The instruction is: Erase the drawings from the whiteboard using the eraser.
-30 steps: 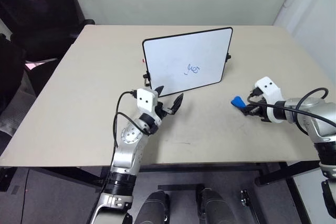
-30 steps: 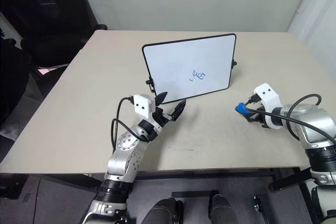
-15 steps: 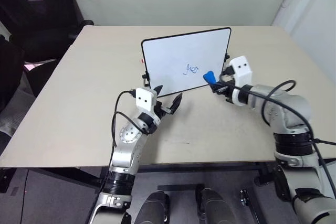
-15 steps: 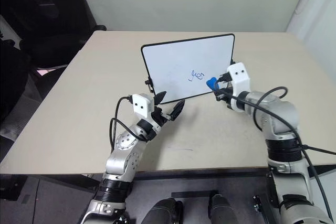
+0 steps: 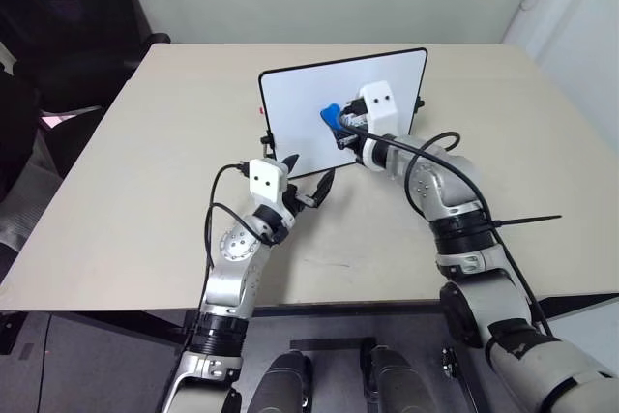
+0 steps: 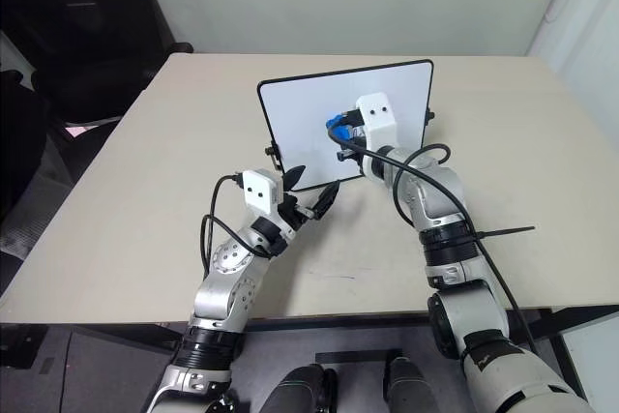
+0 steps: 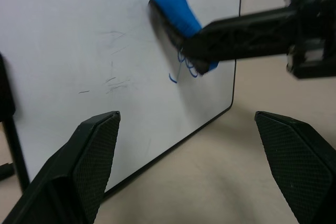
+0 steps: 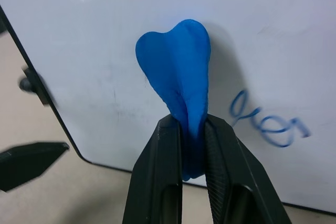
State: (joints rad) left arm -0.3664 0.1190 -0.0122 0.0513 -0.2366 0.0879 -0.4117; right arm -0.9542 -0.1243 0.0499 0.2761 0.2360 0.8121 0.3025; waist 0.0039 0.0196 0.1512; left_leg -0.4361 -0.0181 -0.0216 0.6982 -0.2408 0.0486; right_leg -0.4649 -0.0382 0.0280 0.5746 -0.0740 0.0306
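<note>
The whiteboard point(image 5: 295, 108) stands tilted upright on the tan table point(image 5: 145, 191), its white face toward me. My right gripper point(image 5: 340, 127) is shut on the eraser point(image 5: 330, 115), a squeezed bright blue block, held at the board's face just left of the drawings. The drawings point(image 8: 268, 127) are a small blue looping scribble, partly seen past the right gripper's fingers point(image 7: 247, 30) in the left wrist view. Whether the eraser point(image 8: 176, 72) touches the board is unclear. My left gripper point(image 5: 311, 173) hovers open and empty near the board's lower edge.
A black chair point(image 5: 68, 26) stands off the table's far left corner. The board has black clips on its sides point(image 5: 420, 103). A thin black tie point(image 5: 522, 222) sticks out from my right forearm. Bare tabletop lies to the left and right of the board.
My right arm has swung left and up from the table's right side, carrying the eraser to the board's face beside the scribble. My left gripper has stayed where it was.
</note>
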